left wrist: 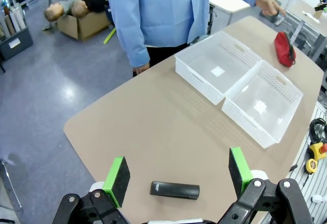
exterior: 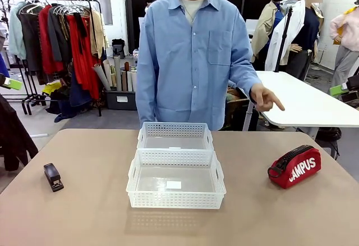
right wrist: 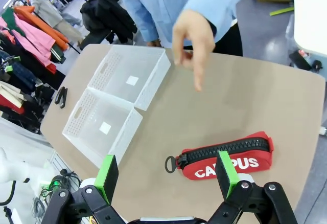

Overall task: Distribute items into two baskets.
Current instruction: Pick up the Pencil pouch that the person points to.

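Red pouch [right wrist: 225, 158] by the table's [right wrist: 265, 96] right edge lies below the open right gripper [right wrist: 166, 174], which should turn, descend and pinch its narrow width; the left gripper [left wrist: 178, 174] is open too.

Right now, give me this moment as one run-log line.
left gripper open over stapler | right gripper open over pouch | near basket, far basket empty | person's hand pointing

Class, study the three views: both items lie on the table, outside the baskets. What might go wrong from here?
The person's hand points over the table near the red pouch; the open right gripper, hanging above the pouch, might meet that hand.
The stapler lies flat and low below the open left gripper, which may scrape the table or nudge it away.
The nearer basket touches the farther basket, so a drop could catch their shared rims.
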